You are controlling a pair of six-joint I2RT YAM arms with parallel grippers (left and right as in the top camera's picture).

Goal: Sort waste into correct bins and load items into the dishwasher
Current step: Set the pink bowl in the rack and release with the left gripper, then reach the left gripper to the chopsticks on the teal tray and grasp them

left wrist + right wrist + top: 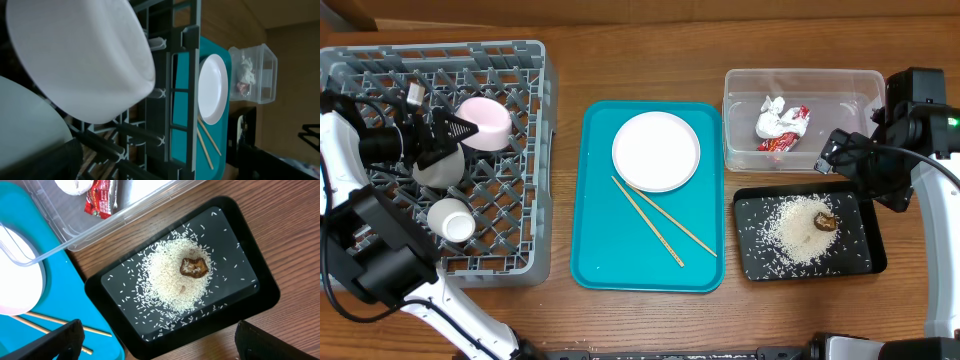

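Right gripper [157,332] spread wide, empty, hovering over black tray [260,300]. Rice [167,282] and brown lump [194,267] lie in that tray. Tissue [772,113] and wrapper [792,135] are in clear tub [845,105], far right. Left gripper [448,130] is over rack [538,170], just beside bowl [488,120], open. Cup [452,222] sits in rack, near side. Small plate [656,150] and chopsticks [650,225] are on teal tray [605,250], mid surface [620,55].

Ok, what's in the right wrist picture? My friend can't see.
A black tray holds white rice with a brown lump on it. Beside it are a clear tub with a red wrapper and a teal tray with a plate and chopsticks.
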